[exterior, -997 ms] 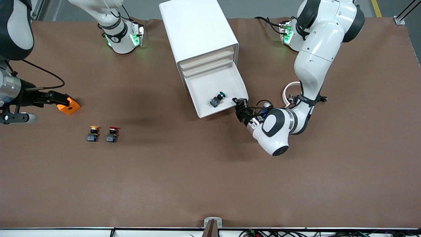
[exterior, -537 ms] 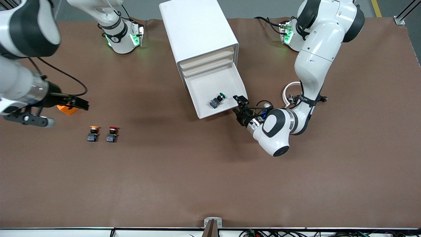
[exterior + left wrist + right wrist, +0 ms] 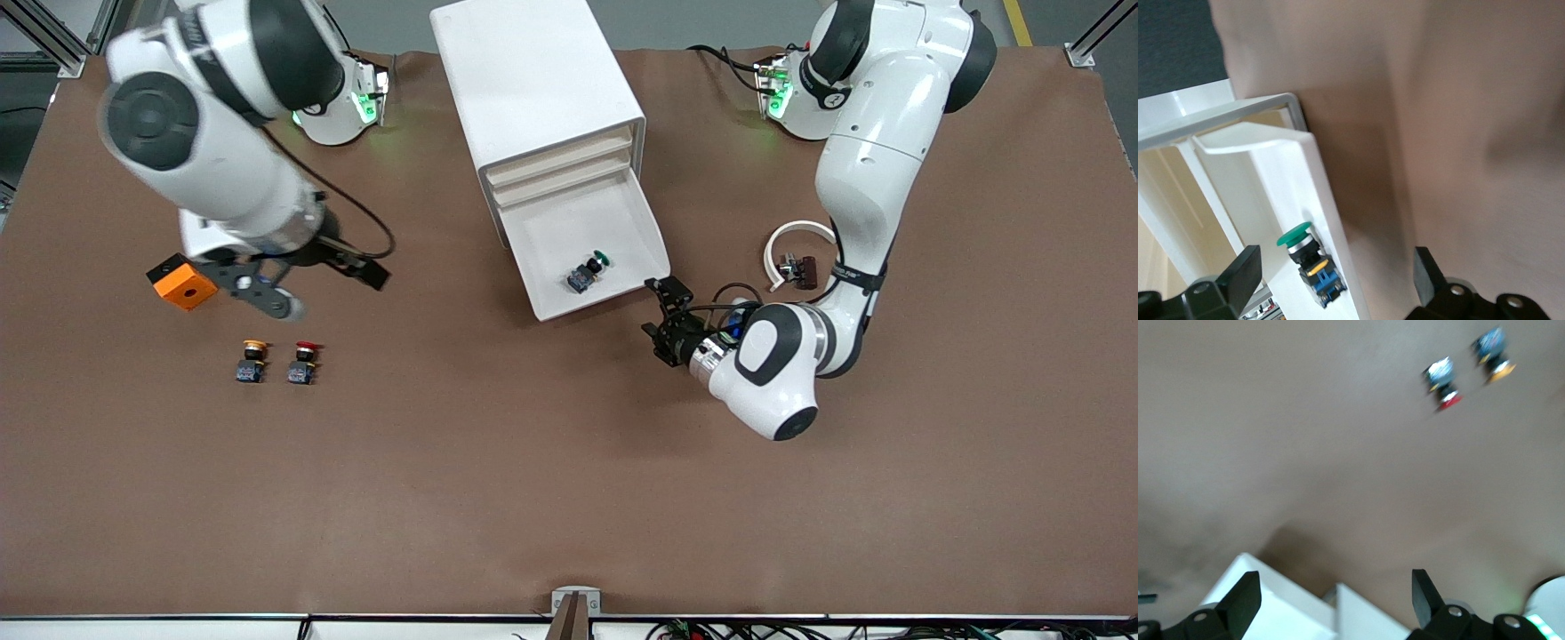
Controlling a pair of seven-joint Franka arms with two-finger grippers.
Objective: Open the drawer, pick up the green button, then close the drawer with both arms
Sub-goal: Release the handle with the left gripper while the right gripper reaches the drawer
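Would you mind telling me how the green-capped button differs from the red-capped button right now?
The green-capped button lies tipped on its side inside the open drawer, while the red-capped button lies on its side on the bare table. The green one is alone in the drawer; the red one has a yellow-capped button beside it. Both have round caps on dark blocky bodies.
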